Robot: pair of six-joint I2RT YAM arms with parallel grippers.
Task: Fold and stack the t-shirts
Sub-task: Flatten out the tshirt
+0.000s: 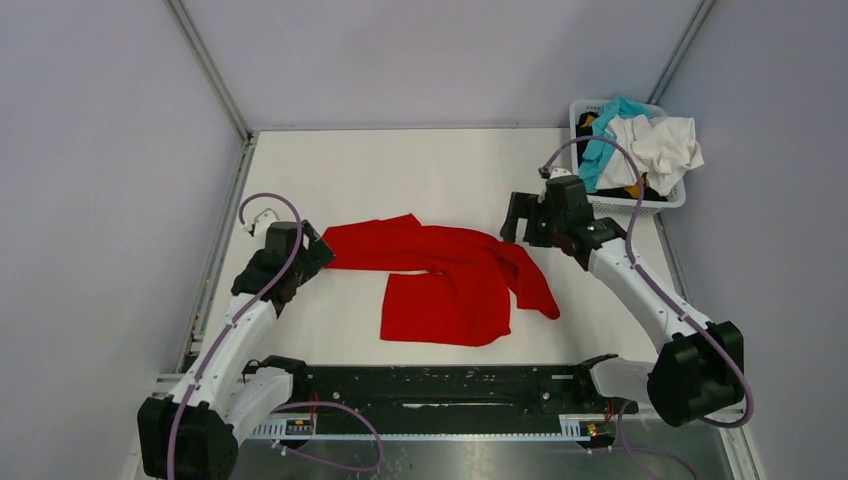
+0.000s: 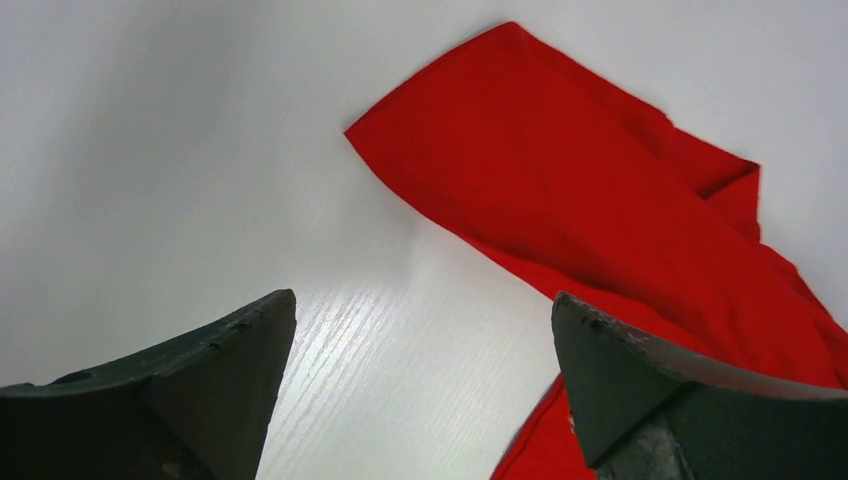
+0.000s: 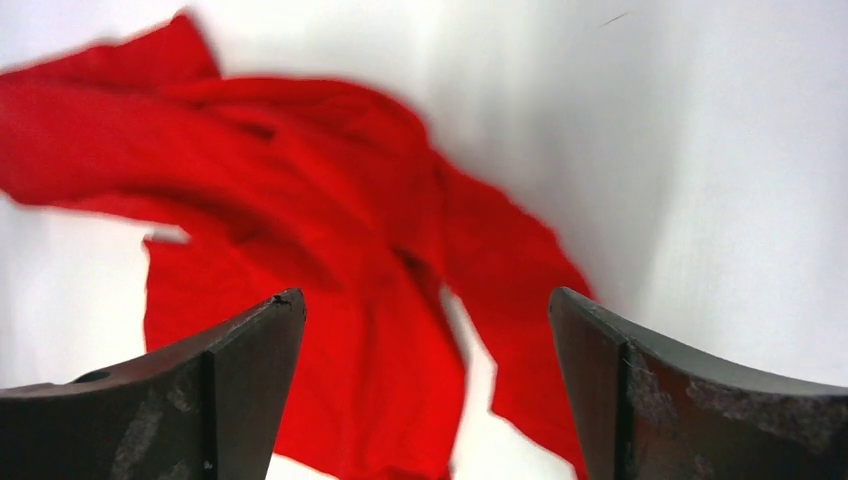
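A red t-shirt (image 1: 445,280) lies crumpled and partly folded on the white table, mid-centre. My left gripper (image 1: 318,252) is open and empty at the shirt's left end; in the left wrist view the shirt (image 2: 590,190) lies ahead and to the right of the open gripper (image 2: 424,310). My right gripper (image 1: 515,222) is open and empty just above the shirt's right end; in the right wrist view the shirt (image 3: 330,250) spreads beneath the open gripper (image 3: 427,305).
A white basket (image 1: 677,199) at the back right holds several more shirts, white (image 1: 660,145) and teal (image 1: 608,135) on top. Grey walls enclose the table. A black rail (image 1: 440,385) runs along the near edge.
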